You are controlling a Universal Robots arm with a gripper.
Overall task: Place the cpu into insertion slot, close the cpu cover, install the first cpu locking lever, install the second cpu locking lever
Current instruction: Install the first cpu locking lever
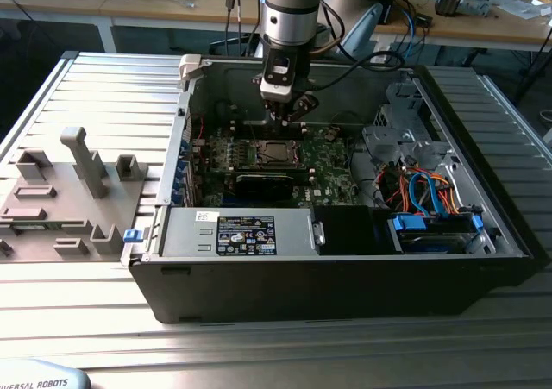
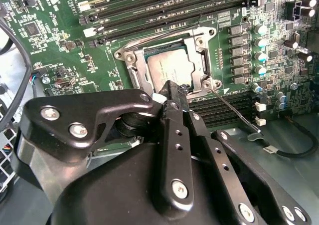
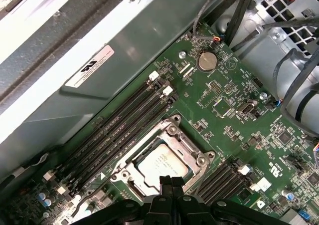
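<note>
The cpu (image 2: 168,68) (image 3: 160,165) lies flat in its socket on the green board (image 1: 332,169). Its silver-grey top shows through the window of the cpu cover (image 2: 130,60) (image 3: 172,131), which lies down around it. My gripper (image 1: 283,115) hangs just above the socket's edge. In both wrist views its black fingers (image 2: 172,93) (image 3: 172,182) sit pressed together with nothing between them. A thin metal locking lever (image 2: 234,109) sticks out slantwise from the socket corner right beside the fingertips. A second lever (image 2: 159,39) runs along the socket's far side.
Black memory slots (image 3: 119,135) flank the socket. The open computer case (image 1: 345,277) holds a power supply (image 1: 237,234) at the front and a drive cage with coloured cables (image 1: 427,191) on the exterior view's right. A grey fixture plate (image 1: 69,191) lies outside on the exterior view's left.
</note>
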